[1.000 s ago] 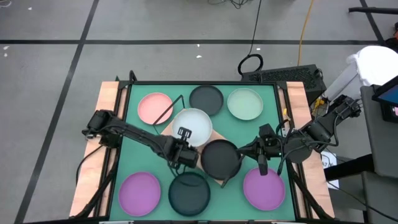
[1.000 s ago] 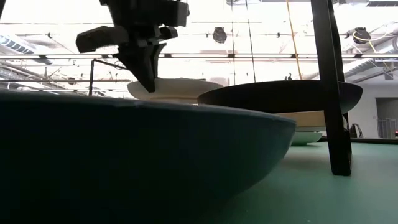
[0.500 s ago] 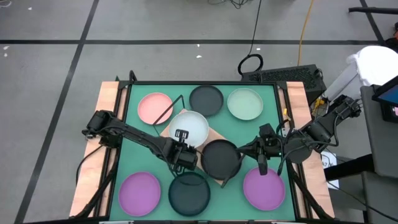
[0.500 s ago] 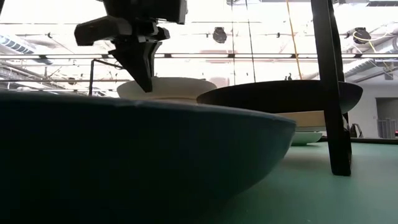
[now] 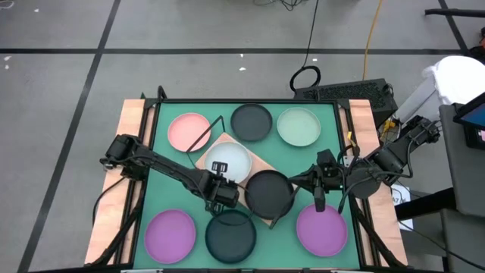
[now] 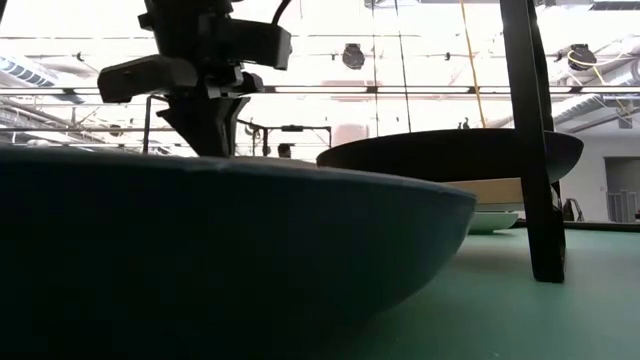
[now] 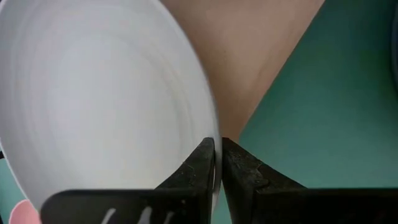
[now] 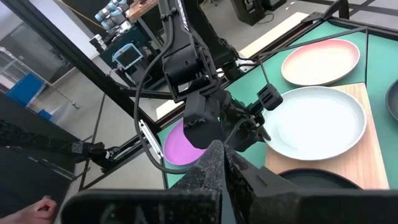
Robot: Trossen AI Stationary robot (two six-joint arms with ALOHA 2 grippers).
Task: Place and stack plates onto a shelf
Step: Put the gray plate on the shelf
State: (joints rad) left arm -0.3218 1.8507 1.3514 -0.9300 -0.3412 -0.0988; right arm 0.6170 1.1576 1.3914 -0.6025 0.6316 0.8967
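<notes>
High view: shelf (image 5: 259, 164) at frame centre, a light wood board lying diagonally, long axis from upper left to lower right. Two plates on it: pale plate (image 5: 229, 161) on the upper-left half, dark plate (image 5: 270, 192) on the lower-right half. Six others lie on the green table (image 5: 341, 144): pink plate (image 5: 187, 131), black plate (image 5: 251, 121) and grey-green plate (image 5: 298, 126) along the top; purple plate (image 5: 171, 233), dark front plate (image 5: 231, 234) and second purple plate (image 5: 321, 229) along the bottom. Left gripper (image 5: 219, 184) sits at the pale plate's lower edge. Right gripper (image 5: 319, 199) hangs between the dark plate and the second purple plate.

Left wrist view adds what overhead cannot: left gripper (image 7: 218, 163) fingers pinch the pale plate (image 7: 93, 99) rim, with only a thin slit between them.

Right wrist view: right gripper (image 8: 219, 163) fingers pressed together, holding nothing.

Low view: the dark front plate (image 6: 220, 250) fills the foreground and hides the left fingertips; only here does the dark plate (image 6: 450, 153) show raised above the table.
</notes>
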